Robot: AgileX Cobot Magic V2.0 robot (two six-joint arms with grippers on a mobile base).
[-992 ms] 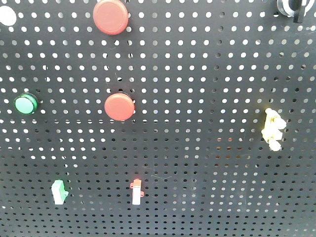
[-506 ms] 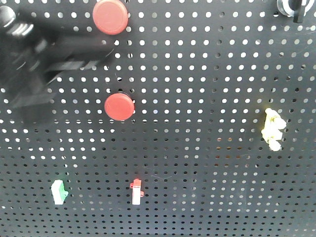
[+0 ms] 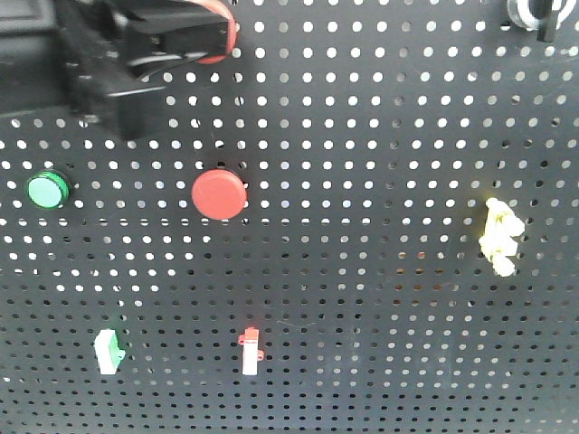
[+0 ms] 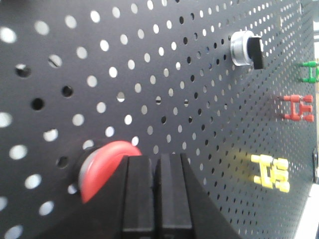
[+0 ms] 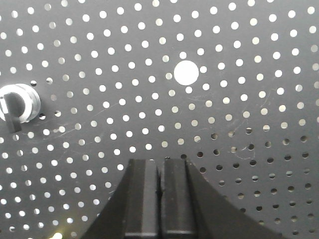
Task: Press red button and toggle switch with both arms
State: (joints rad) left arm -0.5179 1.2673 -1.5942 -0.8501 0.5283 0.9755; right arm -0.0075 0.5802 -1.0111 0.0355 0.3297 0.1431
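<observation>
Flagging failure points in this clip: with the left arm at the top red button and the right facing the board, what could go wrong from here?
1. The shut left gripper covers the right part of the red button, not its centre; a push may slip off the rim.
2. The shut right gripper faces bare pegboard, the knob switch far off to its side; pushing straight ahead would likely meet only panel.

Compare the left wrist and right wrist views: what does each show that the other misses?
Left wrist only: the shut left gripper in front of the red button, plus the red switch and green switch. Right wrist only: the shut right gripper and a large round hole. Both: the pegboard, the rotary knob and at least a bit of the yellow switch.
</observation>
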